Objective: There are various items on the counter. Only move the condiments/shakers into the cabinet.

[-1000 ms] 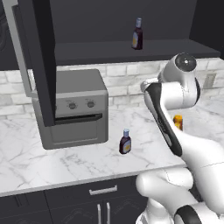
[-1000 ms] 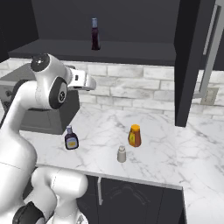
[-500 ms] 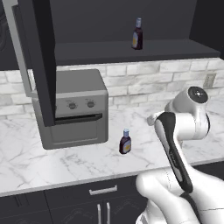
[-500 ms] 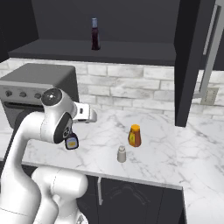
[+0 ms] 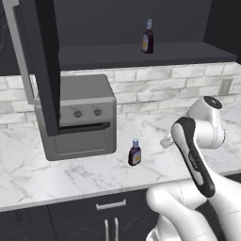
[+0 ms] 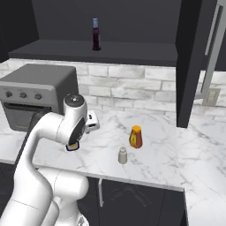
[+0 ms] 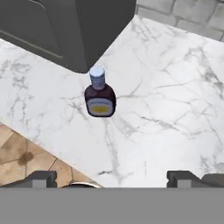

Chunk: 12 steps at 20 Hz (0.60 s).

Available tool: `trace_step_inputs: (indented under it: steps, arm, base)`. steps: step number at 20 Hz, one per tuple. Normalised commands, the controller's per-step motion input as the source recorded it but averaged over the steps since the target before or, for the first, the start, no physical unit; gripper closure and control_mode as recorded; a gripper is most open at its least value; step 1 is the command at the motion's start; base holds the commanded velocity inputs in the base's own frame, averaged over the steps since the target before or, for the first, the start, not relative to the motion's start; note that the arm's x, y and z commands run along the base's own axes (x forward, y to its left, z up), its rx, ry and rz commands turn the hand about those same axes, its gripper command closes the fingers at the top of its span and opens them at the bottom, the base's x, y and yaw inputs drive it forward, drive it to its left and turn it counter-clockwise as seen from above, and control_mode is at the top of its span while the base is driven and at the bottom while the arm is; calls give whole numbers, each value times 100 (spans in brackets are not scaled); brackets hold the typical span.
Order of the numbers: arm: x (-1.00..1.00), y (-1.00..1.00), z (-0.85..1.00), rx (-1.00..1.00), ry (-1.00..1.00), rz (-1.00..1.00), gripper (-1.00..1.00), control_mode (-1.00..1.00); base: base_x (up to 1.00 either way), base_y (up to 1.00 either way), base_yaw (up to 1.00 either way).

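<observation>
Now the white arm has dropped from shelf height to hang low over the white marble counter (image 5: 84, 176), its camera looking down on the dark brown bottle with the pale blue cap (image 7: 100, 97) that stands just in front of the grey toaster oven (image 5: 82, 117). The gripper (image 7: 111, 179) is spread wide and empty, its tips well short of that bottle, so this reads as the start of the next pickup. Counting from left to right: one toaster oven, one bottle standing on the counter, one matching dark bottle (image 5: 148, 37) already on the shelf of the black wall cabinet (image 5: 141, 54), one tiny beige shaker (image 6: 122, 155), and one orange rounded container with a yellow label (image 6: 136, 137), which should stay put. By my count, one condiment is stowed and three remain on the counter.
</observation>
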Motion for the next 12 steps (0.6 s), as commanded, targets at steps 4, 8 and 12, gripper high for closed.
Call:
trace_step_inputs:
  steps: [4, 8, 12]
  arm:
    - [26, 8, -25, 0, 6, 36, -100, -100]
    - [11, 0, -12, 2, -10, 33, -100, -100]
    - [16, -7, -12, 18, -12, 25, -100, -100]
  base:
    - [0, 0, 0]
    - [0, 0, 0]
    - [0, 0, 0]
